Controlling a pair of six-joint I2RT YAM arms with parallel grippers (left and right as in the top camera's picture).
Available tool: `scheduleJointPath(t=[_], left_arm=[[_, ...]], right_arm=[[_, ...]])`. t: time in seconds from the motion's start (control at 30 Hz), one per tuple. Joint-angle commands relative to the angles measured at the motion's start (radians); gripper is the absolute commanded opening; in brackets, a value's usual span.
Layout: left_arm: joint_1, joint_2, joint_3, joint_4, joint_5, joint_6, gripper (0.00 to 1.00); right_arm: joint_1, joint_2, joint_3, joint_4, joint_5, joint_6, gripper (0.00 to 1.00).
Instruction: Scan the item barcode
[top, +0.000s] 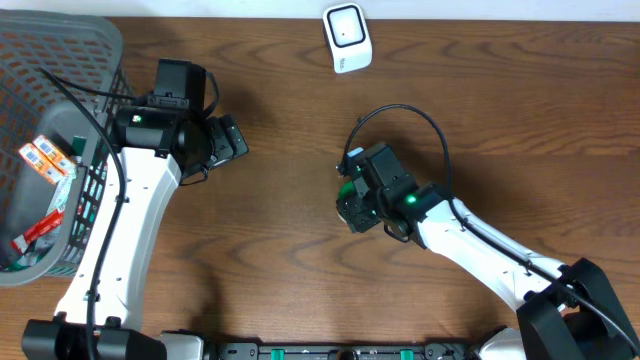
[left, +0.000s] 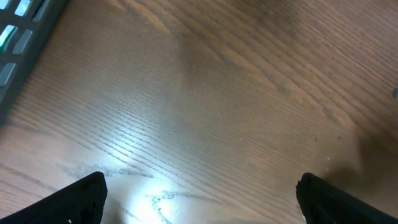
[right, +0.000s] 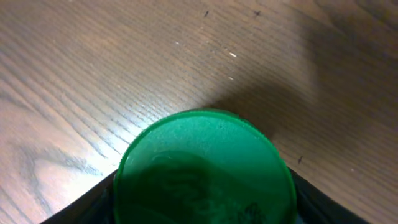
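Basket sits at the table's far-left corner, with orange-white boxes and a red pack inside. Its grey edge also clips the top-left of the left wrist view. Scanner lies flat at the far edge, mid-table, well apart from both arms. The item has a round green lid, seen top-on in the right wrist view on the wood, low in frame. From overhead it's hidden under the right wrist, just right of table centre. Right gripper points down over it, with one dark finger at each side of the lid rim. Can't tell whether they're clamped on it or only flanking it. The right arm reaches in from the near-right corner, angled up-left, and its cable loops above the wrist toward the scanner. Left gripper is released, jaws wide over bare wood with nothing between them. The left arm runs up the left side beside the basket, wrist bent right toward centre.
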Motion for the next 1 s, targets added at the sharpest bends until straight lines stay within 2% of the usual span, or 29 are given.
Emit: scheduleJointPath(t=[0.0, 0.07, 0.13, 0.33, 0.57, 0.73, 0.97], left_arm=[[0.003, 0.004, -0.005, -0.003, -0.013, 0.006, 0.98], [0.003, 0.004, -0.005, -0.003, -0.013, 0.006, 0.98], [0.003, 0.004, -0.005, -0.003, -0.013, 0.006, 0.98], [0.003, 0.004, -0.005, -0.003, -0.013, 0.006, 0.98], [0.003, 0.004, -0.005, -0.003, -0.013, 0.006, 0.98], [0.003, 0.004, -0.005, -0.003, -0.013, 0.006, 0.98], [0.003, 0.004, -0.005, -0.003, -0.013, 0.006, 0.98]], right_arm=[[0.002, -0.006, -0.003, -0.013, 0.019, 0.002, 0.54], [-0.004, -0.046, 0.008, -0.031, 0.02, 0.007, 0.43], [-0.009, -0.095, 0.031, -0.065, 0.019, 0.012, 0.36], [-0.009, -0.207, 0.103, -0.227, 0.018, 0.143, 0.35], [-0.027, -0.161, 0.165, -0.435, -0.076, 0.365, 0.33], [-0.048, -0.065, 0.166, -0.476, -0.206, 0.36, 0.33], [-0.071, 0.076, 0.166, -0.472, -0.219, 0.345, 0.32]])
